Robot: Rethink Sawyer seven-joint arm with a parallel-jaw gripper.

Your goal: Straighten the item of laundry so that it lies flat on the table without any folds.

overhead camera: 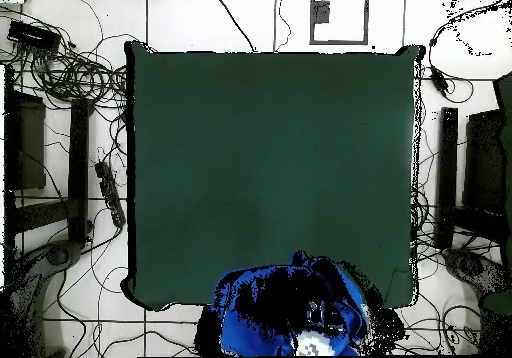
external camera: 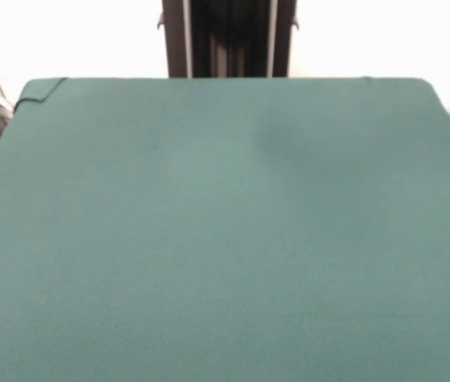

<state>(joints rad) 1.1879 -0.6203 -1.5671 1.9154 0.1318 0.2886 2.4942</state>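
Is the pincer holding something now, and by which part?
Yes, the blue T-shirt, but by which part cannot be told. The blue T-shirt is held bunched in the air at the table edge nearest the robot's base, and the pincer shows at it in the overhead view.

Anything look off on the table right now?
Yes. The overhead view shows the shirt held bunched in the air above the table's edge on the robot's side, not spread flat. The front view shows only bare green cloth, with no shirt lying there.

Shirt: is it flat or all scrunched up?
Scrunched up. The overhead view shows the shirt as a blue bunch held in the air at the table edge by the robot's base. The front view does not show it.
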